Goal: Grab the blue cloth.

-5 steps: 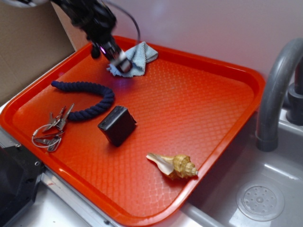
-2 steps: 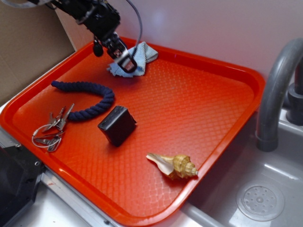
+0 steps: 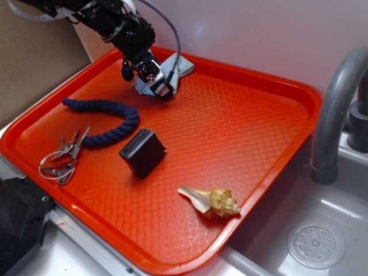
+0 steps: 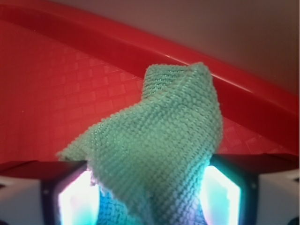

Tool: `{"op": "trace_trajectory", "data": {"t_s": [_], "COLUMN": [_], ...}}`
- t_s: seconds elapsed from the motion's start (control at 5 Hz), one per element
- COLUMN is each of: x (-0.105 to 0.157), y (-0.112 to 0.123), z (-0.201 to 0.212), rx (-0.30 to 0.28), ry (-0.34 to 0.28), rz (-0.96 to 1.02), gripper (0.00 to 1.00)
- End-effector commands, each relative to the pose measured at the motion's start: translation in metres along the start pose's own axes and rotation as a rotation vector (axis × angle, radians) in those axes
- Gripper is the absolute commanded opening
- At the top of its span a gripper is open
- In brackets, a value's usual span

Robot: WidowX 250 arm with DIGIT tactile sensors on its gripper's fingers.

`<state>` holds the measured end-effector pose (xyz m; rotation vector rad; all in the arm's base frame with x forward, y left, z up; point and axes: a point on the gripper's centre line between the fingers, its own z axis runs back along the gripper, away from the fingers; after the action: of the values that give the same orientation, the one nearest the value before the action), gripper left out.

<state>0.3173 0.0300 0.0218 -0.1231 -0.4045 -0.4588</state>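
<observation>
The blue cloth (image 3: 181, 64) lies bunched at the back rim of the orange tray (image 3: 270, 80), left of centre. My gripper (image 3: 160, 87) comes down on its near part, tilted, with the black arm reaching in from the upper left. In the wrist view the woven cloth (image 4: 159, 140) stands up in a peak and fills the gap between my two glowing pads (image 4: 75, 201), touching both of them. The gripper (image 4: 147, 204) is shut on the cloth. Behind the peak runs the tray rim (image 4: 117, 42).
A dark navy rope (image 3: 109, 123) curves at the tray's left, with a bunch of keys (image 3: 62, 158) beside it. Near the middle sits a black block (image 3: 142, 152). A seashell (image 3: 211, 201) lies at the front. A grey faucet (image 3: 333, 115) and sink (image 3: 316, 244) are at the right.
The gripper has shifted a little right and lower, onto the cloth's near part, and now covers more of it. The cloth has stayed at the back rim.
</observation>
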Motion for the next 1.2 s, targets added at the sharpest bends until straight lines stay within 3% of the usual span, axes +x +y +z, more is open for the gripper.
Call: {"op": "trace_trajectory", "data": {"t_s": [0.0,0.2,0.4,0.6,0.8,1.0], "x": [-0.006,-0.007,-0.012,-0.02,-0.022,-0.03], "y": [0.006,0.005,0.003,-0.025,-0.043,-0.043], "z": [0.011,0.014,0.057,0.116,0.173,0.23], "rx": [0.027,0.073,0.246,0.215,0.271,0.251], "ry": [-0.002,0.02,0.214,0.317,0.384,0.368], "rz": [0.006,0.01,0.129,0.357,0.481,0.498], "gripper": [0.0,0.0,0.0,0.0,0.0,0.0]}}
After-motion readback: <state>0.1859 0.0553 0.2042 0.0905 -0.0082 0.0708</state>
